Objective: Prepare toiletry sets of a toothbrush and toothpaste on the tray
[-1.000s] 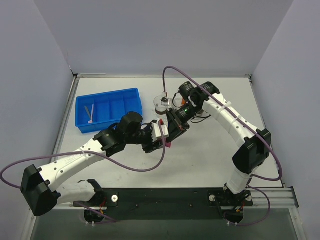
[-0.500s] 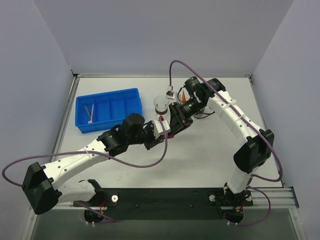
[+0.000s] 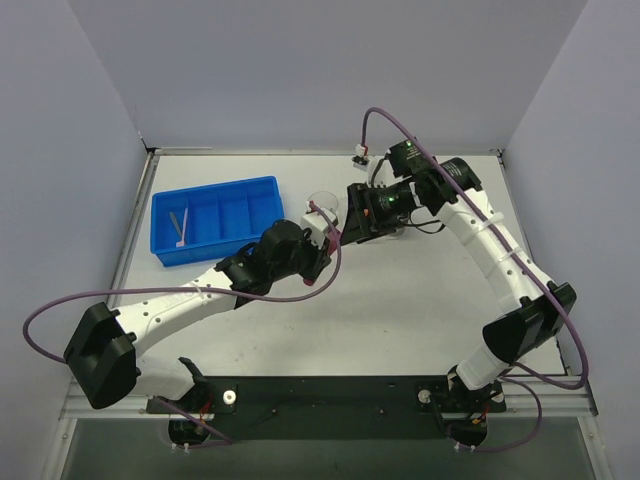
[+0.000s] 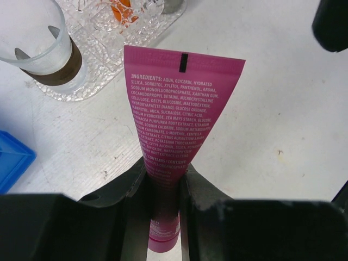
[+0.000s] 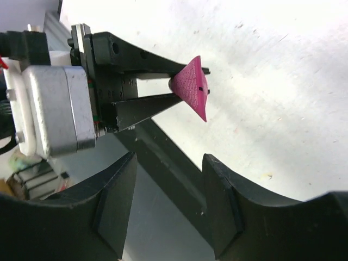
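My left gripper is shut on the cap end of the pink-magenta toothpaste tube, crimped end pointing ahead, just short of the clear bumpy tray. An orange tube lies in the tray. In the top view the left gripper sits mid-table, and the right gripper is close beside it. My right gripper is open and empty, facing the pink tube. A thin whitish stick, the toothbrush, lies in the blue bin.
A clear cup with a brown band stands at the tray's near left end. The blue bin sits at the back left, and its corner shows in the left wrist view. Grey walls enclose the table on three sides.
My left gripper has carried the pink tube away from the table's near edge, toward the tray and cup. My right gripper has drawn back toward the far right, and that arm has swung right.
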You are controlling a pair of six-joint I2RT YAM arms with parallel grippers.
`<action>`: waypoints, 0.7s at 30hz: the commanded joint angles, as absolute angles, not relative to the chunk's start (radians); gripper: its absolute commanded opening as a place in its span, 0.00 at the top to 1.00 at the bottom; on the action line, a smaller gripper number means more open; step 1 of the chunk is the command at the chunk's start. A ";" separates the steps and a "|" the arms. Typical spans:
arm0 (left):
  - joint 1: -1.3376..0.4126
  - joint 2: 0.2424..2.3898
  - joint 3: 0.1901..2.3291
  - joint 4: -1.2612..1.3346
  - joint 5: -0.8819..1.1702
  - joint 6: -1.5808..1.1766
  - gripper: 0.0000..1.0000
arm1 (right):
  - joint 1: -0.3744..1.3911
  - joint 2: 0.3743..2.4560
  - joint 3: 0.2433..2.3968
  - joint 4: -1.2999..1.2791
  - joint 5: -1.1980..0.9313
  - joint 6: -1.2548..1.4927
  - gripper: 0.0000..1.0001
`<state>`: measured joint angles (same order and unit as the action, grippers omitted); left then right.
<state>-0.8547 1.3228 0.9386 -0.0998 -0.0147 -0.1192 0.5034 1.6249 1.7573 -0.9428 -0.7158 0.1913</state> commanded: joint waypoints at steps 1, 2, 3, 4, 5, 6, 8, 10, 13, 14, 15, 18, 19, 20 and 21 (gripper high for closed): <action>-0.853 1.336 1.009 0.037 -0.038 -0.235 0.72 | 0.499 1.543 1.698 -0.779 -0.578 0.305 0.53; -0.853 1.338 1.011 0.038 -0.032 -0.242 0.72 | 0.497 1.542 1.684 -0.767 -0.571 0.304 0.53; -0.853 1.341 1.009 0.041 -0.028 -0.253 0.71 | 0.499 1.545 1.686 -0.762 -0.555 0.301 0.52; -0.854 1.341 1.008 0.043 -0.023 -0.256 0.71 | 0.499 1.552 1.683 -0.764 -0.545 0.296 0.52; -0.853 1.339 1.000 0.044 -0.012 -0.259 0.71 | 0.499 1.552 1.668 -0.758 -0.537 0.292 0.52; -0.853 1.335 0.997 0.054 -0.006 -0.268 0.71 | 0.500 1.552 1.658 -0.753 -0.531 0.287 0.52; -0.853 1.328 0.979 0.067 0.029 -0.271 0.71 | 0.499 1.551 1.644 -0.736 -0.540 0.272 0.52; -0.853 1.319 0.966 0.086 0.052 -0.281 0.71 | 0.499 1.558 1.640 -0.732 -0.552 0.262 0.52; -0.853 1.318 0.950 0.107 0.086 -0.293 0.71 | 0.499 1.572 1.637 -0.721 -0.569 0.256 0.52; -0.853 1.315 0.945 0.110 0.092 -0.302 0.71 | 0.499 1.575 1.635 -0.710 -0.583 0.259 0.52; -0.853 1.313 0.940 0.117 0.094 -0.308 0.71 | 0.499 1.578 1.632 -0.703 -0.592 0.262 0.53; -0.853 1.305 0.931 0.139 0.089 -0.324 0.71 | 0.499 1.594 1.623 -0.684 -0.623 0.270 0.58; -0.853 1.304 0.924 0.144 0.084 -0.328 0.70 | 0.499 1.598 1.623 -0.683 -0.629 0.271 0.61; -0.853 1.299 0.922 0.150 0.078 -0.337 0.71 | 0.497 1.600 1.621 -0.681 -0.633 0.273 0.67; -0.853 1.295 0.920 0.153 0.071 -0.341 0.70 | 0.499 1.600 1.620 -0.680 -0.640 0.275 0.69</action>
<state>-0.8547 1.3430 0.9234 0.0422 0.0654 -0.3023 0.5034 1.5776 1.6321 -0.7063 -0.5926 0.2657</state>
